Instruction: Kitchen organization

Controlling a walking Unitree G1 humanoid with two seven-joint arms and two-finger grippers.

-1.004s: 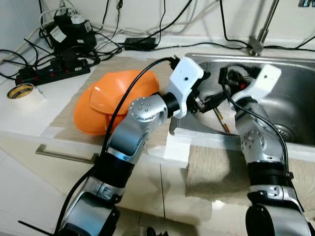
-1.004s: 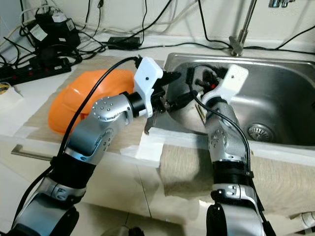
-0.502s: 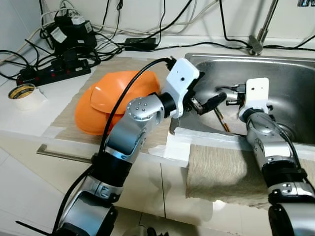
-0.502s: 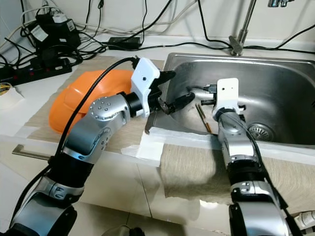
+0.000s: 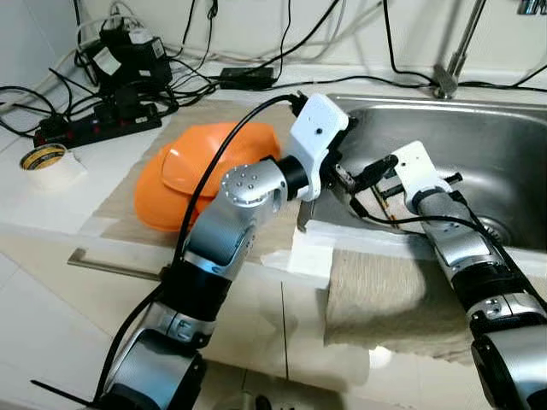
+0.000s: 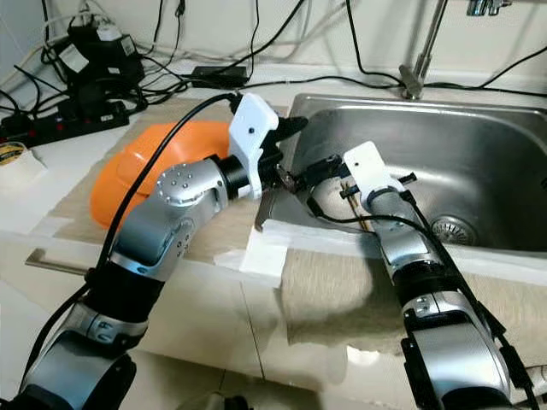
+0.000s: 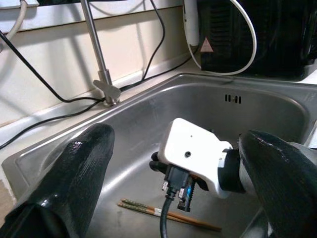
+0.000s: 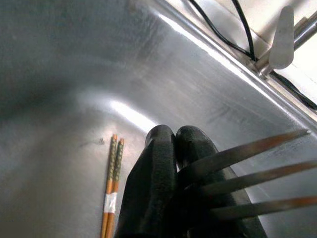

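We have the fork (image 8: 247, 168) clamped in our right gripper (image 8: 171, 144) over the sink (image 6: 479, 128), its fingers closed on the handle. Our left gripper (image 7: 173, 163), fingers spread and grasping nothing, hovers at the sink's near-left corner. The chopsticks (image 8: 112, 183) lie on the sink floor, not yet collected. The orange bowls (image 5: 197, 171) sit on the counter, perhaps awaiting sorting.

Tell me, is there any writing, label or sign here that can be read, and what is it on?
No words can be read.
Black appliance behind the sink: a pale triangular warning sign, its symbol too small to read.
Tape roll: dark marks on its rim, too blurred to read.
Chopsticks: a white band, no legible text.
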